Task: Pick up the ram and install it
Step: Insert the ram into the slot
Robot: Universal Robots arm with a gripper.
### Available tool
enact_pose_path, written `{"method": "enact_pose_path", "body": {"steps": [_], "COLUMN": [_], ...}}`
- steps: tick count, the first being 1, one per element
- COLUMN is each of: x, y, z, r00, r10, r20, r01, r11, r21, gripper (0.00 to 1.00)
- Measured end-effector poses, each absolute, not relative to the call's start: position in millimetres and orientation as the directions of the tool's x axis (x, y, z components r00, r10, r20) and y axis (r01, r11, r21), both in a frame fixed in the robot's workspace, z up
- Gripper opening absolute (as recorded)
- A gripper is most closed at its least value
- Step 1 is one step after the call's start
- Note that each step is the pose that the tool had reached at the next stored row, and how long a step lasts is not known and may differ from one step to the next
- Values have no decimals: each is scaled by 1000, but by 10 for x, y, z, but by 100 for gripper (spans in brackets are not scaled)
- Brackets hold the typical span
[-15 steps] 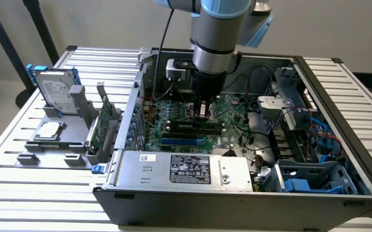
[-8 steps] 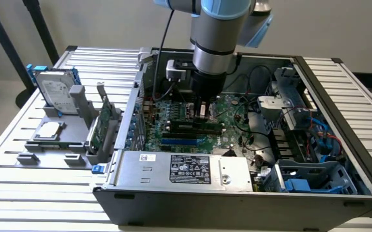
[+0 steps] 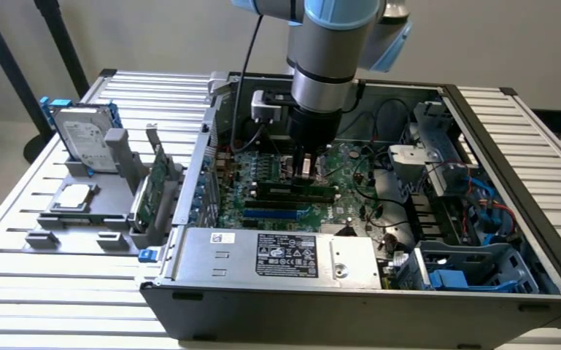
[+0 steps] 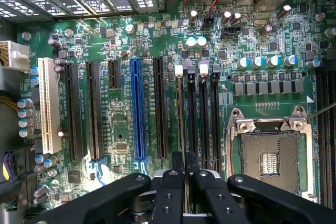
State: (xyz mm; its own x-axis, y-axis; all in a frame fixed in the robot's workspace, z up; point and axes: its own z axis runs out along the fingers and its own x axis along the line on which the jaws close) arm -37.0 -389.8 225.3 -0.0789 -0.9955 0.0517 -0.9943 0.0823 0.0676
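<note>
Over the motherboard (image 4: pixel 157 51), the claw (image 4: pixel 185 174) pinches the ram (image 4: pixel 181 114) edge-on at its slot; lettering illegible.

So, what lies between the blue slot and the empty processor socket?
In the wrist view: one long black slot, then four narrow memory slots side by side, between the blue slot and the processor socket.

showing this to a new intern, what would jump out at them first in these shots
First, the open computer case with the robot arm plunging into its middle, the hand low over the green motherboard. In the wrist view the hand is shut on the ram, standing edge-on at the memory slots beside the empty processor socket. At the exterior view's left, a hard drive stands in a grey rack.
</note>
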Motion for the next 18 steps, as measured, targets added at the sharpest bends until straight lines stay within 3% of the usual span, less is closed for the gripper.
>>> {"method": "enact_pose_path", "body": {"steps": [18], "x": [-369], "y": [-3898], "z": [2243], "r00": [-96], "r10": [-994], "r20": [52], "r01": [-993], "r11": [99], "r21": [69], "gripper": [14]}}
